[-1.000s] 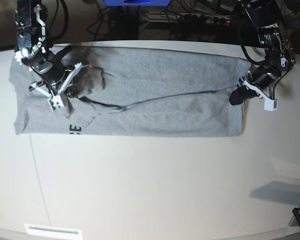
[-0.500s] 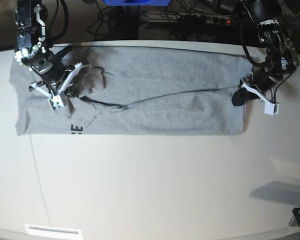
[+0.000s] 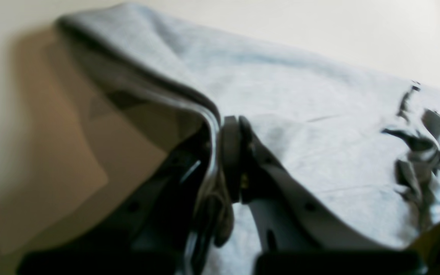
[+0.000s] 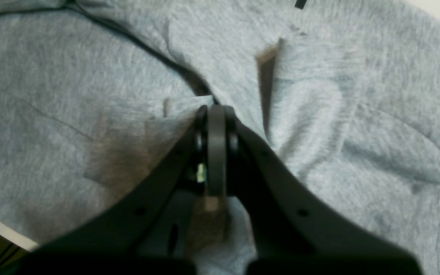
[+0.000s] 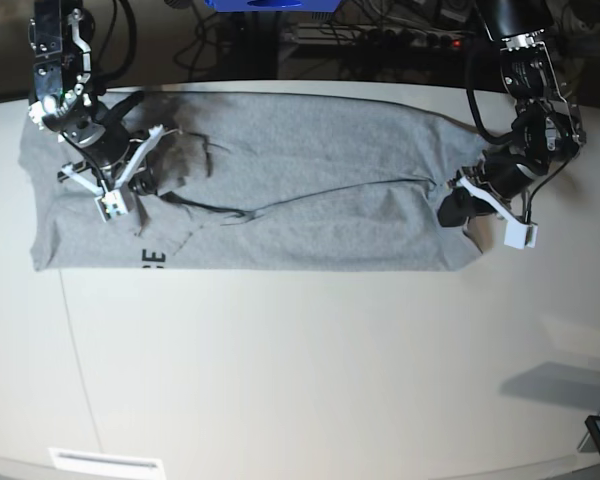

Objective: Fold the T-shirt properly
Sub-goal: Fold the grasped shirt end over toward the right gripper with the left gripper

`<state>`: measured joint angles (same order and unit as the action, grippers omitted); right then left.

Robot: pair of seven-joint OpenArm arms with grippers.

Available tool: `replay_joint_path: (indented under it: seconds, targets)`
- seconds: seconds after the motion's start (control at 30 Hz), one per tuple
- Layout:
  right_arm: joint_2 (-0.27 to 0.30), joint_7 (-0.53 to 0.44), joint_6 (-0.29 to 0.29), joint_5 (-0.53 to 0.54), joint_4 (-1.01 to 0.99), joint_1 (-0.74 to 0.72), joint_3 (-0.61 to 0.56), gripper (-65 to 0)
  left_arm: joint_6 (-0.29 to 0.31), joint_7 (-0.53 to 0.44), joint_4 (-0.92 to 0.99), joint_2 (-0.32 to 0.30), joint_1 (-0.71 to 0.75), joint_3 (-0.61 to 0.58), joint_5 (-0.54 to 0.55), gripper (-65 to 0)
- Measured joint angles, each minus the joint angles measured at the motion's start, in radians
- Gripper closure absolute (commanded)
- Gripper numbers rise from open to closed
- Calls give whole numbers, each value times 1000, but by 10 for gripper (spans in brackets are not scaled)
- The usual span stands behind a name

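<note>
The T-shirt (image 5: 280, 190) lay spread lengthwise as a long band across the far part of the table (image 5: 310, 380). The left gripper (image 5: 458, 208) pinched the band's end edge between pressed-together fingers (image 3: 230, 152), raising it off the table, probably to carry that end over for a crosswise fold. The right gripper (image 5: 140, 180) pinched a bunched tuck of cloth at the opposite end, likely as an anchor. Only the black letters "CE" (image 5: 151, 258) were legible.

Lab, robot arms (image 5: 520, 90), cables (image 5: 380, 35), white table (image 5: 300, 380)
</note>
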<state>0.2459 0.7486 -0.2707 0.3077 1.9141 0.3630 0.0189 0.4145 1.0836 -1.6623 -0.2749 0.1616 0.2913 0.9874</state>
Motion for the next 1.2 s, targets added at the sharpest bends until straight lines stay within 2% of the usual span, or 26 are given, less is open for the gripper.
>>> replay_joint_path:
  seconds: [0.1, 0.3, 0.67, 0.87, 1.0, 1.2]
  targets:
    - [0, 0, 0, 0, 0, 0, 0, 0, -66, 2, -27, 0, 1, -46, 0, 0]
    - [0, 0, 0, 0, 0, 0, 0, 0, -125, 1, -93, 6, -1, -122, 2, 0]
    - [0, 0, 0, 0, 0, 0, 0, 0, -127, 1, -119, 79, 3, -246, 3, 0]
    - [0, 1, 0, 0, 0, 0, 0, 0, -129, 1, -119, 131, 3, -266, 3, 0]
    - [0, 0, 0, 0, -24, -6, 0, 0, -167, 71, -119, 179, -3, -262, -7, 0]
    - [0, 0, 0, 0, -34, -6, 0, 0, -200, 77, -119, 248, -20, -266, -5, 0]
